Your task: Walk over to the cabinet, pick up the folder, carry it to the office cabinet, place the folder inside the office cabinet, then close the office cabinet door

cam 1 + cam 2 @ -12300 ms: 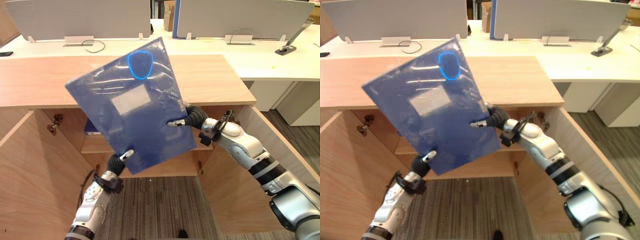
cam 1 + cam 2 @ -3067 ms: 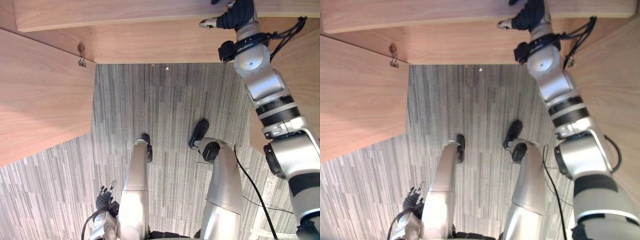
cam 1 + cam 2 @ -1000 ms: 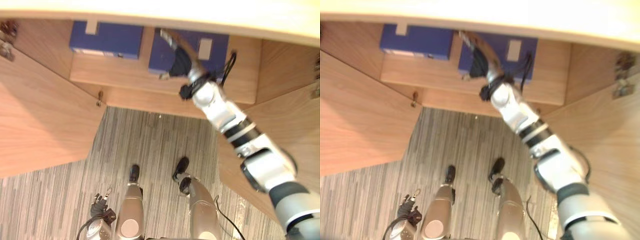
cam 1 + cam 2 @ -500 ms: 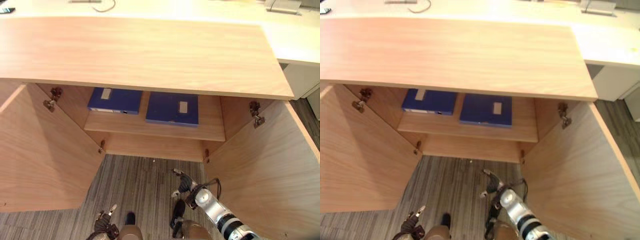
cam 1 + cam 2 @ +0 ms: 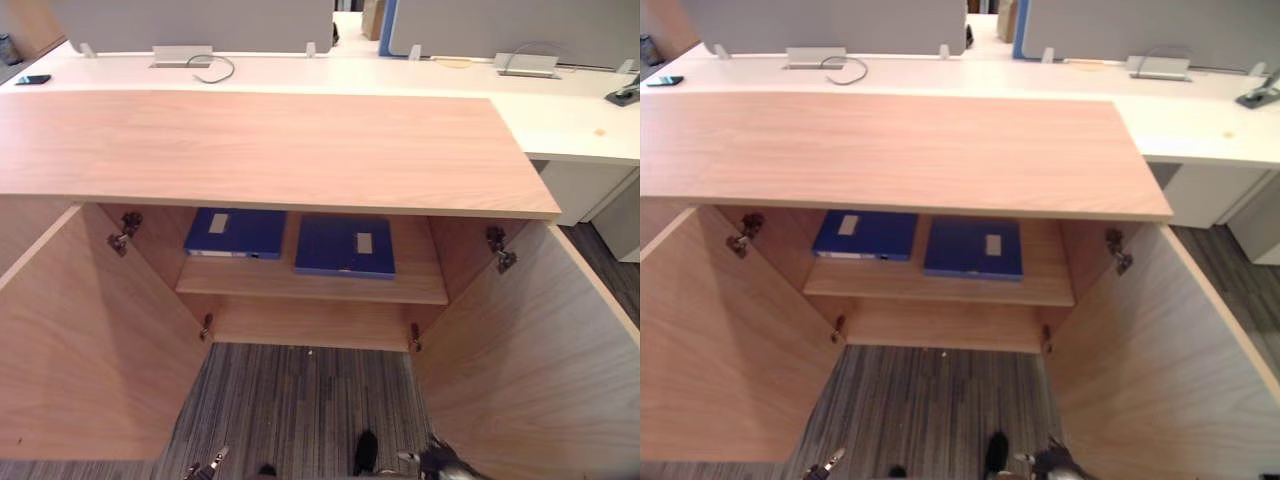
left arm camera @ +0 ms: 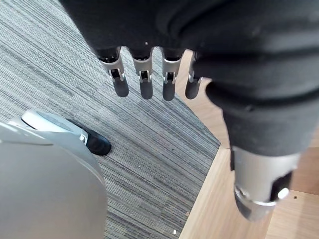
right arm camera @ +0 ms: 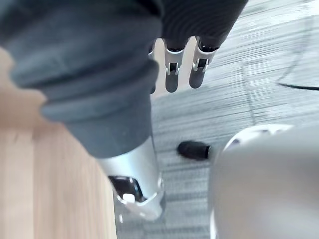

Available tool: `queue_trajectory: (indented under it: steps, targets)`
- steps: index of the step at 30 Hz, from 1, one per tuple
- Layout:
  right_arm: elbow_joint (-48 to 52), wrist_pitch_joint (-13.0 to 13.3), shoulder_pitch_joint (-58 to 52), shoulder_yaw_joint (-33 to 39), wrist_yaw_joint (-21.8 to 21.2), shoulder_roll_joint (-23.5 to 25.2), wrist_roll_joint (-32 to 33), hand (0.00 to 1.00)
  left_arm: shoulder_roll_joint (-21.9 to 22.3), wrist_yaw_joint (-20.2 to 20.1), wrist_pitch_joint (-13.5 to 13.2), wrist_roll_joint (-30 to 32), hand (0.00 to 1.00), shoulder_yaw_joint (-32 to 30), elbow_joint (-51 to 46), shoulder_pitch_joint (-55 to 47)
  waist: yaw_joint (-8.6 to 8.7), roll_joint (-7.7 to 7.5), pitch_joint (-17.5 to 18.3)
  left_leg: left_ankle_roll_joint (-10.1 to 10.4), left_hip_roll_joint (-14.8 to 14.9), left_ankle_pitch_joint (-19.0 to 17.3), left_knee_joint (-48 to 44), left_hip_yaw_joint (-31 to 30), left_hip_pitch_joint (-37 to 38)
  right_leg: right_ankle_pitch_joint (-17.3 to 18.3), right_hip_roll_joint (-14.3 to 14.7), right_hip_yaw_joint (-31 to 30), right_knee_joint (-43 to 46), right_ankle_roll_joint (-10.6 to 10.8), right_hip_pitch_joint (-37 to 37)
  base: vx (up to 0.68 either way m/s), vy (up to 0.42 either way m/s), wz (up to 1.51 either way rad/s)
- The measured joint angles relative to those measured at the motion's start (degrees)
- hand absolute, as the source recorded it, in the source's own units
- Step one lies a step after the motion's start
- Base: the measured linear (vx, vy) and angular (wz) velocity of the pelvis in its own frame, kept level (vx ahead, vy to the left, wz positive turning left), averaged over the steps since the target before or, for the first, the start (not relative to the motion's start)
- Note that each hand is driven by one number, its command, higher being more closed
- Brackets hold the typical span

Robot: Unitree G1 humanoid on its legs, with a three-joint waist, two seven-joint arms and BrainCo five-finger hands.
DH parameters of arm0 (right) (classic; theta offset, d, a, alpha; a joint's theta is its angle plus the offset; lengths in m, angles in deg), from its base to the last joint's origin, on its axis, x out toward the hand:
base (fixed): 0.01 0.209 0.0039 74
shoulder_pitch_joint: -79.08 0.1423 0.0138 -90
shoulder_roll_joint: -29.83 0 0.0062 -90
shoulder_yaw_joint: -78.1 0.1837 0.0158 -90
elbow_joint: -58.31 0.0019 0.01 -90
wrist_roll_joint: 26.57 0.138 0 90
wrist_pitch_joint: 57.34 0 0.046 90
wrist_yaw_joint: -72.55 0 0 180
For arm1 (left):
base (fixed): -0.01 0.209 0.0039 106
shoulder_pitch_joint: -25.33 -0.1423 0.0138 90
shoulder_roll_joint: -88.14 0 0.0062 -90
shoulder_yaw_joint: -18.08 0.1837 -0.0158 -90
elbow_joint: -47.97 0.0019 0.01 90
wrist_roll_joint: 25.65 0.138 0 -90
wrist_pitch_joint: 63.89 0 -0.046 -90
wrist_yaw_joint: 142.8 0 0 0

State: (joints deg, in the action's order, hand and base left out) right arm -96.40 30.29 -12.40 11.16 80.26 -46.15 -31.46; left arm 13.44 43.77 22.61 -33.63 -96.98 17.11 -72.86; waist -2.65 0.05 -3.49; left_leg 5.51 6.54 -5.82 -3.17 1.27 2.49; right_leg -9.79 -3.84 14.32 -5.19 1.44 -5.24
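Observation:
Two blue folders lie flat on the shelf inside the open wooden cabinet [image 5: 300, 150]: one on the left [image 5: 235, 232] and the other [image 5: 345, 246] beside it on the right, with no hand on either. Both cabinet doors stand wide open, the left door [image 5: 90, 340] and the right door [image 5: 530, 350]. My right hand [image 5: 435, 462] hangs low over the carpet by the right door, with fingers [image 7: 171, 74] straight and empty. Low by the left door is my left hand [image 5: 205, 468], its fingers [image 6: 144, 79] straight too and holding nothing.
Grey striped carpet [image 5: 300, 400] lies between the two open doors. Behind the cabinet run white desks [image 5: 560, 110] with grey partition screens [image 5: 190, 20], a loose cable [image 5: 210, 68] and a phone [image 5: 35, 79] at the far left.
Earlier my right hand lay on the right folder inside the shelf; it has come off and dropped to the floor side. The camera has tilted up to the whole cabinet.

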Motion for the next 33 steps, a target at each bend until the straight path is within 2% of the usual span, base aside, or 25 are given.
queue_trajectory:
  steps: [3, 5, 6, 8, 9, 11, 12, 13, 14, 15, 16, 17, 18, 21, 23, 28, 33]
  targets:
    - [1.4, -0.3, -2.2, 3.3, 1.5, 0.7, 4.8, 0.00, 0.7, 0.4, 0.4, 0.8, 0.00, -2.2, -0.2, 0.2, 0.39, 0.24, 0.1, 0.2, 0.7, -2.3, -3.2, 2.4, 0.7, 0.1, 0.7, -2.1, 0.3, 0.0, 0.9, 0.11, 0.108, -0.42]
    - [3.3, -0.2, -2.9, 3.3, 1.5, 1.2, 4.7, 0.00, 1.3, 0.4, 0.4, 1.2, 0.00, -2.7, -0.5, 1.1, 1.20, 0.86, -0.4, 0.4, 1.9, -6.1, -10.7, 2.8, -0.7, 0.8, 1.8, -3.0, 0.4, -0.3, 2.1, 0.05, 0.061, -0.25]
    - [3.6, -0.2, -2.9, 3.3, 1.5, 1.3, 4.5, 0.00, 1.7, 0.4, 0.4, 1.2, 0.00, -3.1, -0.8, 1.3, 1.16, 0.97, -0.5, 0.5, 2.3, -7.1, -14.1, 2.8, -1.7, 1.3, 1.9, -3.6, 0.6, -0.4, 2.3, -0.03, 0.080, -0.37]
    - [5.5, -0.1, -2.9, 3.2, 1.4, 2.9, 4.2, 0.00, 3.3, 0.4, 0.3, 1.1, 0.00, -4.3, -3.3, 1.6, 0.45, 0.93, -1.3, -0.4, 3.0, -8.5, -26.4, 2.1, -6.3, 2.5, 2.5, -7.1, 4.4, -0.6, 0.0, -0.11, 0.108, -0.74]
    - [5.7, 0.0, -2.8, 3.1, 1.4, 3.2, 4.2, 0.00, 3.8, 0.4, 0.2, 1.1, 0.00, -4.5, -3.6, 1.6, 0.25, 0.93, -1.3, -0.7, 2.9, -8.6, -28.3, 1.4, -6.9, 2.7, 2.8, -8.3, 5.2, -0.6, -0.5, -0.15, 0.106, -0.99]
    - [6.7, 0.1, -2.7, 2.7, 1.4, 3.2, 4.3, 0.00, 5.0, 0.4, 0.2, 0.9, 0.00, -5.8, -4.0, 2.2, -0.05, 1.12, -1.2, -2.2, 1.4, -11.5, -30.9, -5.3, -8.6, 2.7, 4.4, -12.7, 6.8, -0.6, -3.8, -0.11, 0.098, -1.05]
    - [6.7, 0.1, -2.7, 2.7, 1.4, 3.2, 4.5, 0.00, 5.0, 0.4, 0.2, 0.9, 0.00, -5.7, -4.1, 2.2, 0.00, 1.11, -1.2, -2.0, 0.2, -12.8, -30.2, -8.6, -8.4, 2.7, 4.7, -13.7, 7.2, -0.6, -4.8, -0.10, 0.111, -1.00]
    - [6.9, 0.2, -2.5, 2.6, 1.4, 3.1, 5.1, 0.00, 5.2, 0.3, 0.2, 0.8, 0.00, -5.5, -4.1, 2.2, 0.17, 1.37, -0.8, -1.7, -2.4, -15.1, -26.7, -15.4, -7.8, 2.7, 5.2, -15.3, 7.7, -0.6, -7.1, -0.14, 0.142, -1.07]
    - [6.9, 0.0, -2.1, 1.6, 1.4, 3.2, 5.1, 0.00, 5.0, 0.3, 0.3, 0.8, 0.00, -5.7, -4.1, 3.0, 0.20, 0.46, -1.5, -3.1, -4.5, -16.9, -23.2, -18.0, -6.5, 2.3, 6.0, -17.3, 6.8, 0.0, -8.3, -0.11, 0.130, -1.14]
    - [7.0, -0.1, -2.2, 1.2, 1.4, 3.4, 5.1, 0.00, 5.0, 0.4, 0.2, 0.7, 0.00, -6.3, -4.3, 2.8, 0.15, 0.41, -1.8, -4.5, -5.0, -16.8, -22.0, -17.9, -5.8, 2.5, 6.0, -18.1, 5.3, 0.2, -7.7, -0.07, 0.121, -1.26]
    - [8.0, -0.3, -2.0, 0.9, 1.4, 3.1, 5.5, 0.00, 5.4, 0.6, 0.2, 0.7, 0.00, -7.0, -4.0, 2.5, 0.03, 1.14, -2.1, -5.4, -3.2, -15.6, -20.6, -14.5, -4.7, 2.5, 7.1, -18.5, 9.5, -0.3, -8.5, 0.05, 0.116, -1.09]
    - [8.3, -0.3, -2.2, 0.7, 1.4, 3.2, 5.5, 0.00, 5.6, 0.6, 0.2, 0.7, 0.00, -7.7, -4.0, 2.4, 0.21, 0.95, -2.1, -5.1, -3.4, -15.2, -19.7, -12.2, -3.1, 2.4, 8.0, -20.0, 13.2, -0.6, -7.7, 0.13, 0.146, -1.52]
    - [8.3, -0.4, -2.6, 0.5, 1.4, 3.1, 5.8, 0.00, 5.5, 0.4, 0.2, 1.1, 0.00, -7.8, -3.0, 2.5, 0.15, 1.47, -1.2, -5.3, -4.0, -14.8, -18.1, -9.3, -1.6, 1.9, 8.3, -23.3, 10.0, -1.3, -6.6, 0.12, 0.141, -1.10]
    - [8.9, -0.2, -2.5, 0.7, 1.4, 3.4, 6.7, 0.00, 5.5, 0.2, 0.3, 2.8, 0.00, -6.9, -2.3, 3.3, 1.50, 1.33, -0.8, -5.4, -4.5, -13.4, -14.8, -5.2, -0.6, -0.5, 8.6, -27.3, 7.4, -0.5, -7.3, 0.03, 0.090, -0.87]
    - [8.9, -0.2, -2.6, 2.3, 1.4, 3.6, 8.3, 0.00, 5.3, 0.1, 0.3, 3.8, 0.00, -5.5, -2.0, 3.5, 1.43, 1.53, -0.7, -5.5, -4.4, -13.1, -12.9, -2.0, 1.3, -0.8, 9.7, -30.3, 7.4, -0.3, -7.4, 0.04, 0.028, -0.79]
    - [8.8, -0.2, -3.0, 6.3, 1.5, 4.6, 8.7, 0.00, 5.1, 0.0, 0.6, 4.7, 0.00, -5.2, -1.1, 4.8, 1.79, 1.46, -0.8, -5.5, -4.6, -13.1, -11.3, 1.8, 3.5, -1.3, 10.8, -33.9, 7.4, 0.1, -7.3, 0.02, 0.016, -0.45]
    - [8.8, -0.2, -3.4, 11.6, 1.6, 5.6, 10.9, 0.00, 5.1, 0.0, 0.8, 4.7, 0.00, -5.2, -1.2, 4.9, 1.96, 1.44, -1.0, -5.6, -5.1, -13.0, -10.8, 3.4, 4.6, -1.8, 10.7, -35.5, 6.1, 0.3, -6.5, -0.02, 0.019, -0.19]
